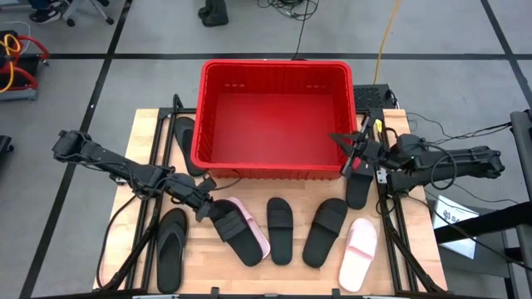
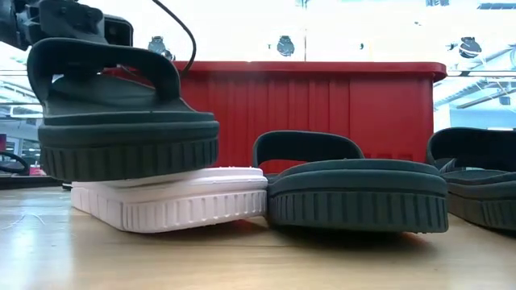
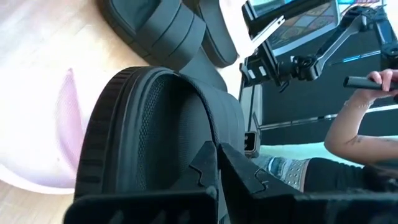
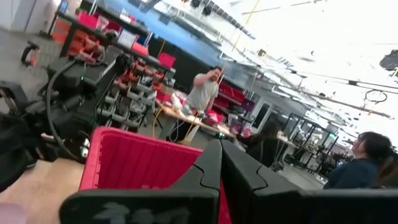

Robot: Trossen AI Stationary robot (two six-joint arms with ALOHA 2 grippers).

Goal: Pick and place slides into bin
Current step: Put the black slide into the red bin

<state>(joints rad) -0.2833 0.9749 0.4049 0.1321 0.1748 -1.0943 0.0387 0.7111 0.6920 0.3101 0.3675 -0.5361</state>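
Black slide (image 2: 121,113) is hanging nearest, clamped in the left gripper (image 1: 218,209) over a pink slide (image 2: 173,197); the red bin (image 1: 274,162) is sitting bare, the right gripper (image 1: 342,139) pinched together at its rim.

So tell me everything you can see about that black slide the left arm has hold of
The black slide is a wide-strap sandal with a thick, ribbed sole that looks like moulded foam or rubber. The left tool is shut on its strap end. In the low view it sits lifted and slightly tilted, its underside held above the pale pink slide beneath it. It is at the table's front left, short of the red bin.
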